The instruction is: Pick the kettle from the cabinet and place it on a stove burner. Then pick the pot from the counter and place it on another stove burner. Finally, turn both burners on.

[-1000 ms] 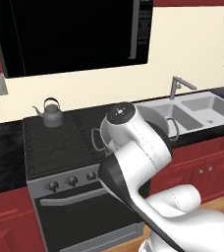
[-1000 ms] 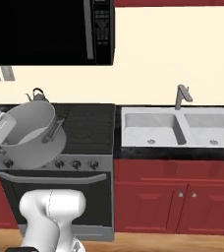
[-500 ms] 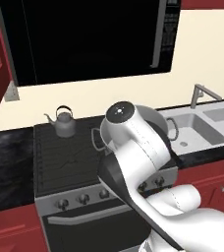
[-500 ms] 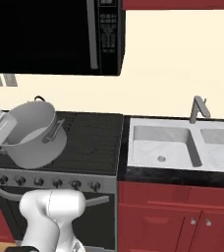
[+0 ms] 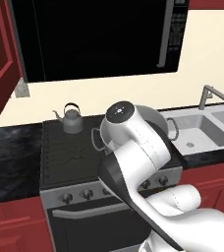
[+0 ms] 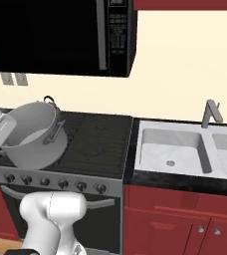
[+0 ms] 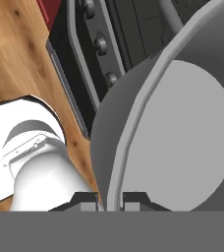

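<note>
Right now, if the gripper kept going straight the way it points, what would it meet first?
The gripper is shut on the wide silver-grey pot's rim; beyond it, probably the stove's silver knob-row front, though depth is unclear.

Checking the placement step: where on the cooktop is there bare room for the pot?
Free: the grates right of the held pot, up to the sink, and the front-left grates before the kettle. Crowded: the kettle's rear-left burner.

Kettle (image 5: 72,119) on rear-left burner (image 5: 67,135)
</note>
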Available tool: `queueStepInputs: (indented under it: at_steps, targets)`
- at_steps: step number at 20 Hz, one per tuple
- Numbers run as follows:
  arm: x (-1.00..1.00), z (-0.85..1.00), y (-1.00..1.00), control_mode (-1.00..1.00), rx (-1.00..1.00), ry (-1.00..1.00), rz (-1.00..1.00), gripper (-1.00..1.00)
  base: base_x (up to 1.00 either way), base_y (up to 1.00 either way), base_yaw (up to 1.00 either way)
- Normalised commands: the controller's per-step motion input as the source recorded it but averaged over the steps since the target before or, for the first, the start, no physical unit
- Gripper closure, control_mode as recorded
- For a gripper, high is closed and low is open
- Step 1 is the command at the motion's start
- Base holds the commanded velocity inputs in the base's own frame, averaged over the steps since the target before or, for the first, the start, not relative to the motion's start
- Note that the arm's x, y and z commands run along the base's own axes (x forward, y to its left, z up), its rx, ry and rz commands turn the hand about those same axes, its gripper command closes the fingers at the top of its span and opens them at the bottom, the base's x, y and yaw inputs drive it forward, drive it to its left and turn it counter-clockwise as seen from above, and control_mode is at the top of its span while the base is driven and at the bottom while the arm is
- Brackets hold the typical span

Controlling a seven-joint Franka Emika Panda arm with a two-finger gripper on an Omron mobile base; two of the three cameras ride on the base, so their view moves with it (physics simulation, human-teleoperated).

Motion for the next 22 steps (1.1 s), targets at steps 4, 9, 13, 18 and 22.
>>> queueStepInputs:
  at_steps: [4, 9, 13, 18, 22]
  targets:
    - [0.0, 0.0, 0.0, 1.0, 0.0, 0.0, 0.0, 1.0, 0.14, -0.47, 0.1]
    - [0.0, 0.0, 0.0, 1.0, 0.0, 0.0, 0.0, 1.0, 0.2, -0.49, 0.11]
    - [0.0, 0.0, 0.0, 1.0, 0.0, 0.0, 0.0, 1.0, 0.13, -0.31, 0.15]
    - [0.0, 0.0, 0.0, 1.0, 0.0, 0.0, 0.0, 1.0, 0.36, 0.0, 0.31]
    - [0.0, 0.0, 0.0, 1.0, 0.0, 0.0, 0.0, 1.0, 0.31, -0.02, 0.32]
